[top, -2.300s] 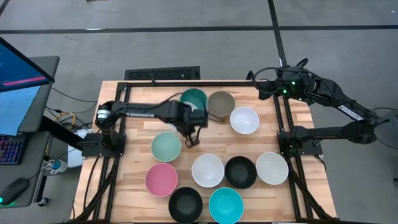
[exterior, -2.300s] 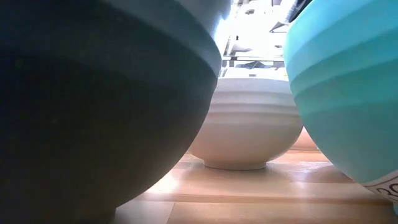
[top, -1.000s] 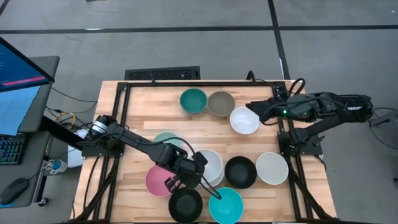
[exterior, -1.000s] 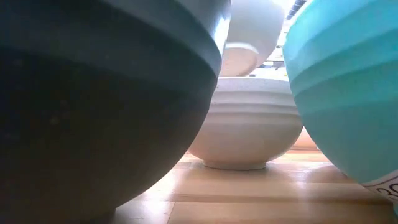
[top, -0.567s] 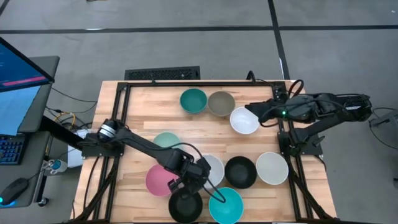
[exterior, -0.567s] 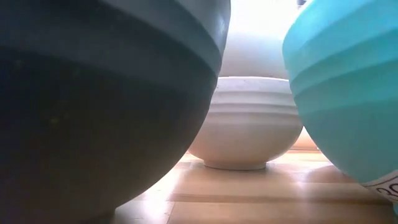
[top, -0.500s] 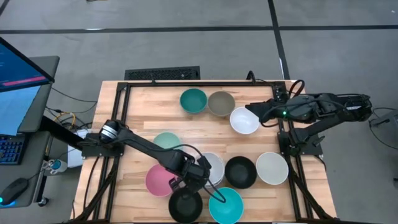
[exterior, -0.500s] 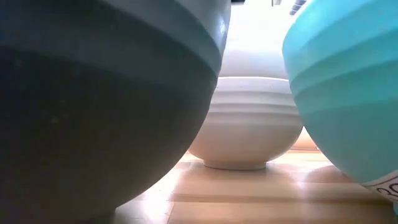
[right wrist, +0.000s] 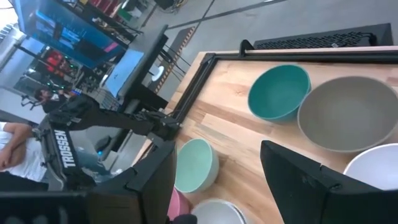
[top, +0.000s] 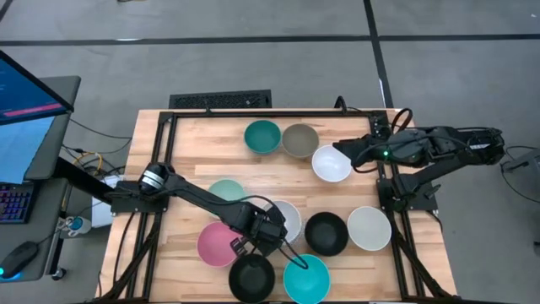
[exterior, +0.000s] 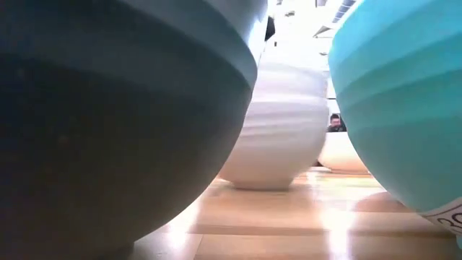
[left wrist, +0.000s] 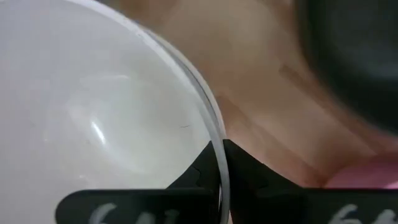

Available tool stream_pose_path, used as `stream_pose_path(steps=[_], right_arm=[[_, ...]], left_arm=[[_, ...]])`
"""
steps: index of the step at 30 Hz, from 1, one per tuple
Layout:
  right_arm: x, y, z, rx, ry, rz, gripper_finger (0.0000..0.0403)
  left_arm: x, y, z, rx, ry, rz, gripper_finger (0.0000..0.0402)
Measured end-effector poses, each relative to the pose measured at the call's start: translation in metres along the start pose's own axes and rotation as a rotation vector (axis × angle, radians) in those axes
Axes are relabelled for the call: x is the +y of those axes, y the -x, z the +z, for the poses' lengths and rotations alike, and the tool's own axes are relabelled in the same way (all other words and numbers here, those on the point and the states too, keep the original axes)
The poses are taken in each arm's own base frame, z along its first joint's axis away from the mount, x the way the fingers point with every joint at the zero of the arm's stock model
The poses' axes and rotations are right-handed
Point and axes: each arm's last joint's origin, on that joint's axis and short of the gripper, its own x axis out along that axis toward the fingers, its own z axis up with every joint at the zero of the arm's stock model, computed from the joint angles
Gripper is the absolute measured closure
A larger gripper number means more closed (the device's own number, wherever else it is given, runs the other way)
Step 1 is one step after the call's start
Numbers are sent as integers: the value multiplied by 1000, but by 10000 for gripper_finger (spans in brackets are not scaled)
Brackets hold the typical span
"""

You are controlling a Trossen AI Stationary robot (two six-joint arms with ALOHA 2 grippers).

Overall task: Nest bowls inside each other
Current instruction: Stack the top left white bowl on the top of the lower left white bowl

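Your worktop (top: 194, 160) is a pale wooden slab inside a black frame, and the bowls are spread across it in three loose rows. At the far edge the teal bowl (top: 262, 137) sits just beside the taupe bowl (top: 299, 140), with a white bowl (top: 332, 164) near them on the right. Across the middle you have the sage green bowl (top: 222, 192), a black bowl (top: 326, 233) and an off-white bowl (top: 369, 228). Along the near edge stand the pink bowl (top: 216, 243), a second black bowl (top: 251, 277) and the cyan bowl (top: 307, 279).

Your left arm reaches diagonally across to the middle of the near half. Its left hand (top: 262, 240) is pinched shut on the rim of another white bowl (left wrist: 93, 124); the left wrist view shows the two fingers meeting on that thin rim. In the low view this bowl (exterior: 278, 123) looks tilted, with its base close to the wood.

Your right hand (top: 348, 151) hovers at the right-hand edge beside the far white bowl, fingers spread wide and holding nothing.
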Motion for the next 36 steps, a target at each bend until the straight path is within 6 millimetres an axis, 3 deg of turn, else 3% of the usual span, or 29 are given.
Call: stream_pose_path(steps=[5, 21, 30, 36], right_arm=[[-2, 0, -1, 6, 11, -17, 147], [0, -6, -4, 13, 22, -34, 147], [2, -11, -6, 19, 32, -44, 147], [2, -11, -6, 18, 35, -40, 147]], left_arm=[[8, -6, -9, 100, 37, 56, 401], [22, -4, -9, 88, 156, 199, 389], [21, -2, -9, 85, 189, 202, 388], [19, 4, -8, 22, 234, 110, 376]])
